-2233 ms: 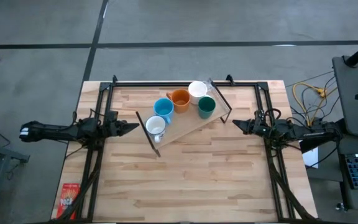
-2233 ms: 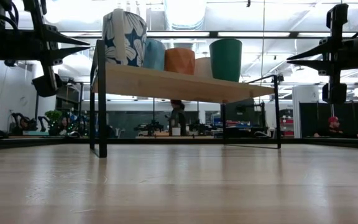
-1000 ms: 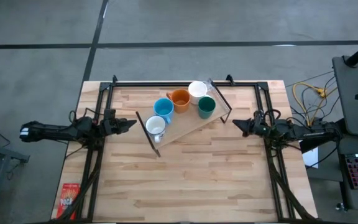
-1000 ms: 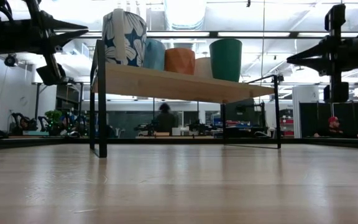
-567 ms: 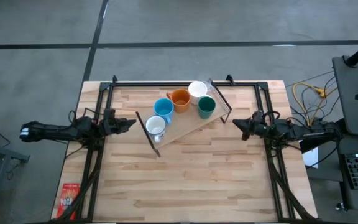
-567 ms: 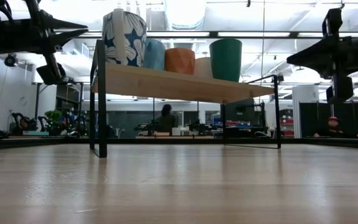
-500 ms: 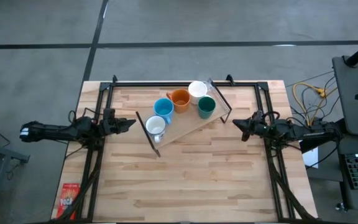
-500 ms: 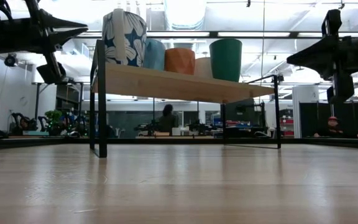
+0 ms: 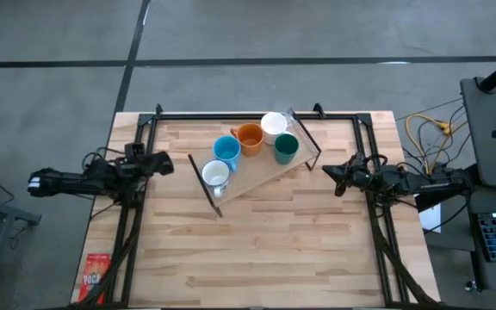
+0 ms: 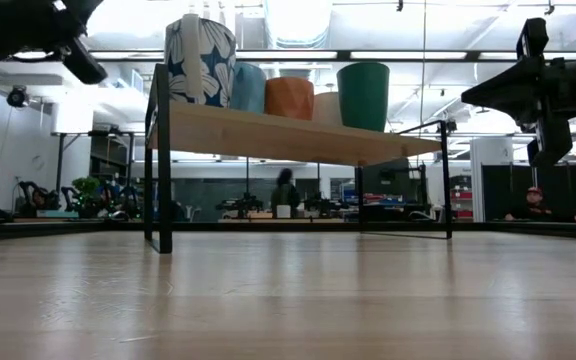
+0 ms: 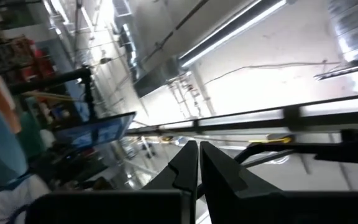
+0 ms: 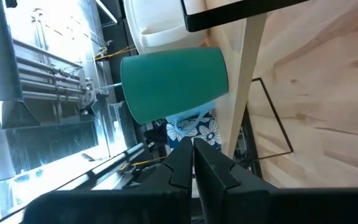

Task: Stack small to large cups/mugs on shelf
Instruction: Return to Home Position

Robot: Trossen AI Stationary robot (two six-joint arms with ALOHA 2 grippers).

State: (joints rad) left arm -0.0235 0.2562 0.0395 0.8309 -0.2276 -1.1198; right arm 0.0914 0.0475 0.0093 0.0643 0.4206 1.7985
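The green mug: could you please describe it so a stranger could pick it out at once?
On the wooden table a wooden shelf set askew carries five mugs. The green mug stands at the end nearer the right arm, beside the white mug. It alone is dark green and sits outside the others' row.

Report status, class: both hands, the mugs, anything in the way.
Left hand shut, empty, left of shelf. Right hand shut, empty, right of shelf. Five mugs on shelf. Nothing obstructing.
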